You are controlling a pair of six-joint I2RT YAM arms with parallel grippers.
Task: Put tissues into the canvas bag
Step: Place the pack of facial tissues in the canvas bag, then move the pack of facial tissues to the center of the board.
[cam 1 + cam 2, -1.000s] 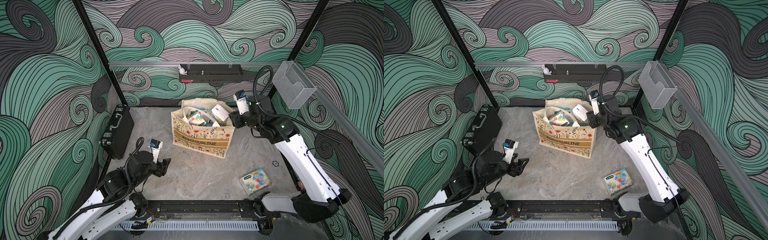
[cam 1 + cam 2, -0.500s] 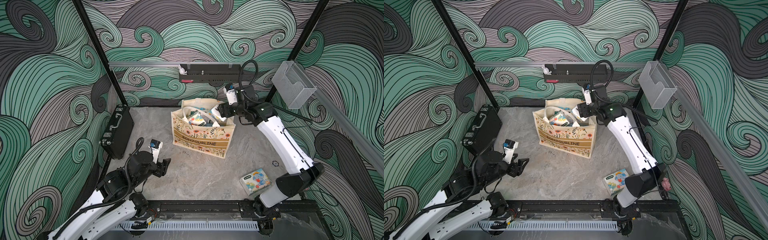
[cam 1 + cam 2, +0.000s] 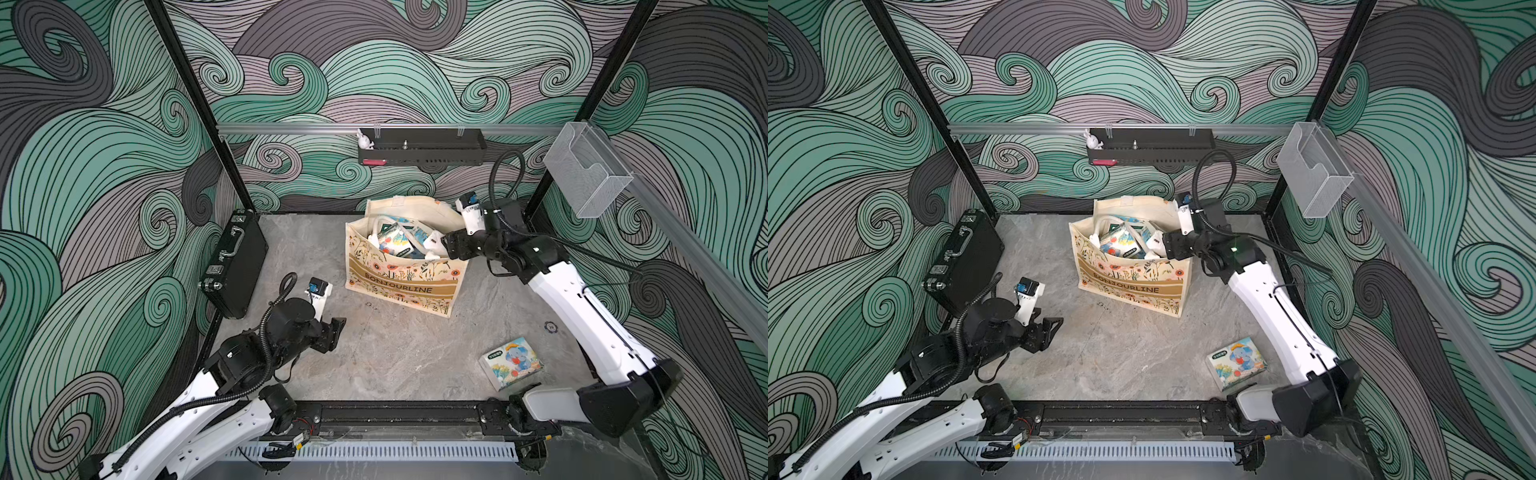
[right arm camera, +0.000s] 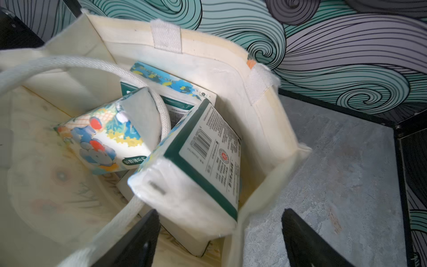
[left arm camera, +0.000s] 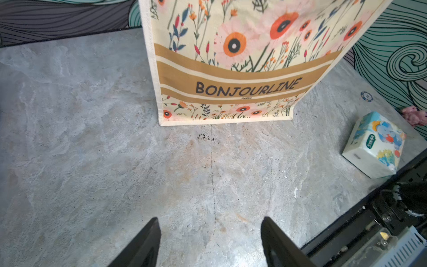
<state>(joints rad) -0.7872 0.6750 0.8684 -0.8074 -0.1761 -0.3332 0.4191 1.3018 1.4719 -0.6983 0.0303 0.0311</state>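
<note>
Green-edged pack (image 4: 203,161) now lies loose inside the bag (image 3: 399,282), leaning on the other packs (image 4: 104,138); a second ago the right gripper (image 4: 219,212) carried it above the mouth. Its jaws have spread wide and pinch nothing, so this drop looks done. Left gripper (image 5: 209,219) hangs spread and empty over the table (image 3: 395,365), unmoved. One cartoon pack (image 3: 511,362) remains on the table near the right arm's base, probably next.
</note>
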